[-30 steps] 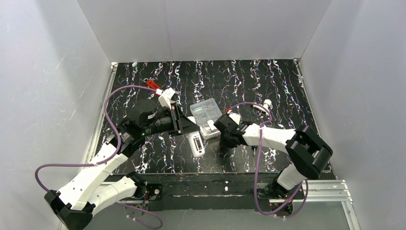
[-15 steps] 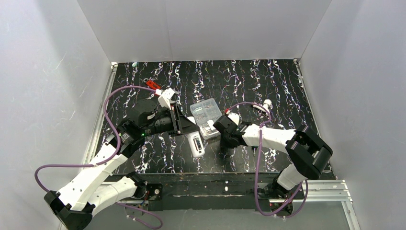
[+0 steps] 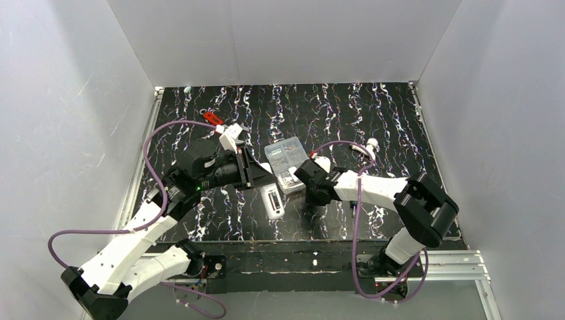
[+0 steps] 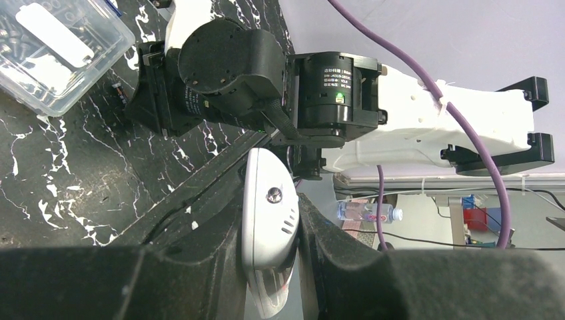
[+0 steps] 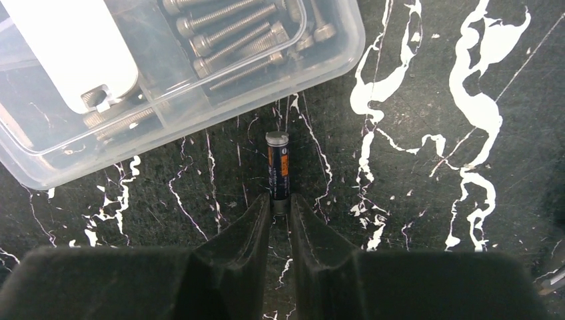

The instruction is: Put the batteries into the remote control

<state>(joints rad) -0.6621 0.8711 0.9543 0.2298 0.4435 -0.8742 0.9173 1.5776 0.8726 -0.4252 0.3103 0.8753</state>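
Early stage. No battery is loaded as far as you can see.

- Your left tool (image 4: 272, 200) is clamped tight on the remote control (image 3: 272, 202). It grips one end, and the handset reaches out toward the near edge of the desk (image 5: 413, 220). In the left wrist view you see a plain white face with one screw and a few slots. The battery bay shows in the top view, and it's open.
- Your right tool (image 5: 279, 203) is nearly closed, with both fingers pinching the near end of one battery (image 5: 278, 170). The battery lies flat on the desk just beside the clear box (image 5: 333, 60) of screws.
- A flat white piece (image 5: 70, 47) with a small tab rests on the box, likely the battery cover.

Left to do: lift this battery, carry it to the remote, seat it, find any others, refit the cover.

Writing: the battery has an orange band with fine print, too small to read. The right arm's joint housing carries a printed label, also not legible.
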